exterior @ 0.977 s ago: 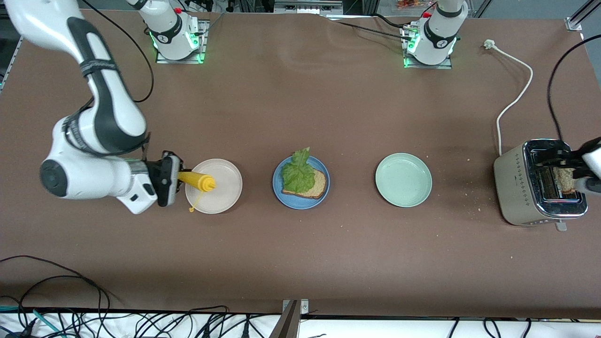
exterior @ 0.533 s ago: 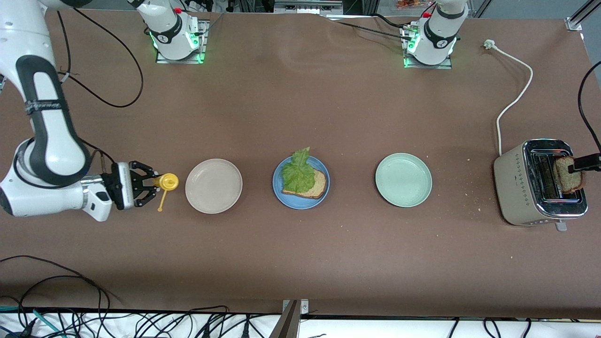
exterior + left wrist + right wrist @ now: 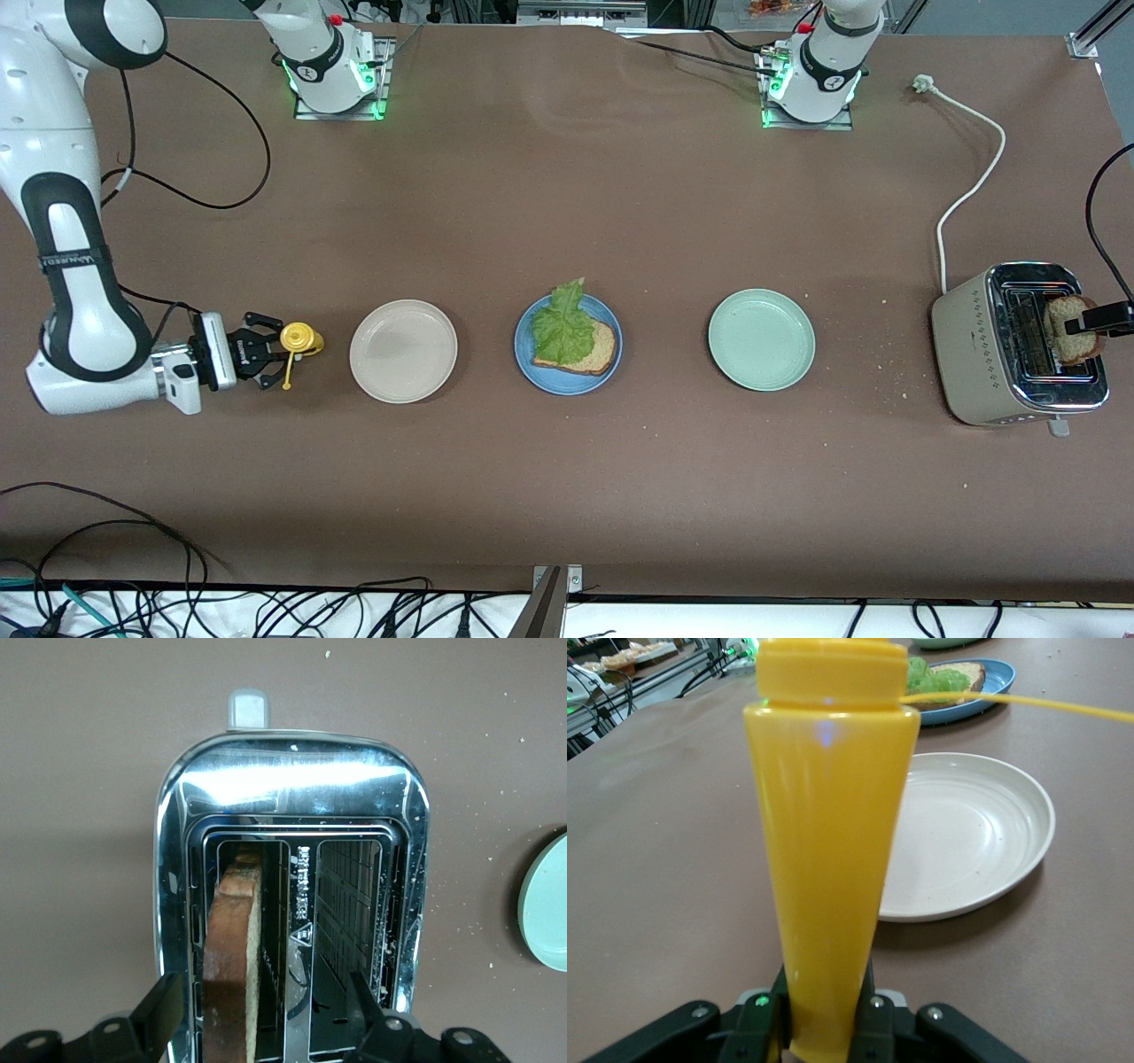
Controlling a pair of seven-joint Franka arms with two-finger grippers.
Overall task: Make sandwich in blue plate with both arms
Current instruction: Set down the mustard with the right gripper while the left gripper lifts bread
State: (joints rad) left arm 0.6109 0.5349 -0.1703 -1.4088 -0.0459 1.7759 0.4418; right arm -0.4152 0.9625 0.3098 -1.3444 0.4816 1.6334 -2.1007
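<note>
1. Since a sec ago the right gripper (image 3: 270, 352) has pulled the yellow sauce bottle (image 3: 299, 339) off the beige plate (image 3: 403, 351) and holds it in the air beside that plate, toward the right arm's end of the table; fingers pinch the bottle low on its body (cap strap dangling loose), prob. to park it out of the way.
2. Left gripper (image 3: 263, 1017) sits over the toaster (image 3: 1019, 346) at the left arm's end, fingers either side of a toast slice (image 3: 232, 966) that stands up out of one slot. Wrist view shows gaps between pads and bread, so jaws look spread, not yet squeezing; the edge-on approach suits a thin upright slice.
3. Blue plate (image 3: 534, 372) is mid-table between the beige plate and the pale green plate (image 3: 761, 339); it carries one toast slice with lettuce (image 3: 563, 328) on top, so the sandwich lacks its top slice.
4. Next, as I judge it: close on the toast, lift straight up, carry to the blue plate.
</note>
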